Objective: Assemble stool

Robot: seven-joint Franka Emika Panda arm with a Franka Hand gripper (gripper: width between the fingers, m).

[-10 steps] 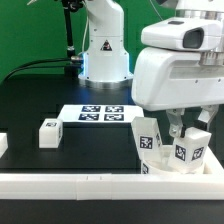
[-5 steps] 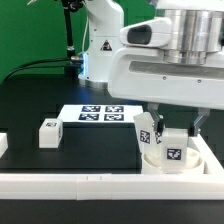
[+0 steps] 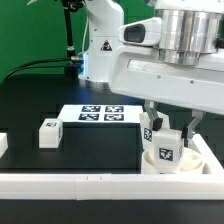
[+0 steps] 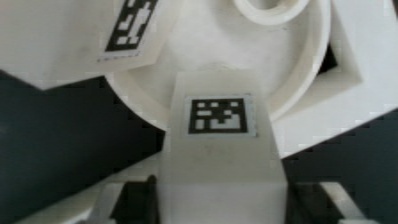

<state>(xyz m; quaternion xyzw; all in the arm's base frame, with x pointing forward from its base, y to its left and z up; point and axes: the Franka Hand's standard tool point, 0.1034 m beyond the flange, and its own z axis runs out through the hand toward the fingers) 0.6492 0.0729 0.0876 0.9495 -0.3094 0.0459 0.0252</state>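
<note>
While the arm hangs low over the work, its two-finger gripper (image 3: 168,132) is pinched shut on a short, blocky white plastic leg (image 3: 166,152) with a black-and-white square tag on its face. That leg is upright, its long axis running straight down out of the jaws. Its lower end is at the thick round white plastic seat ring (image 3: 200,160), which lies flat just behind the long white border rail (image 3: 90,184).

From the wrist view the held leg reaches across the ring's body toward a round socket (image 4: 267,8); whether its tip already sits in a hole I cannot tell. A second tagged leg (image 3: 150,133) stands on the ring just beside it, on the exterior view's left. A third white leg (image 3: 48,133) lies loose on the black table (image 3: 30,100), well apart to that side, near the marker board (image 3: 100,114).
</note>
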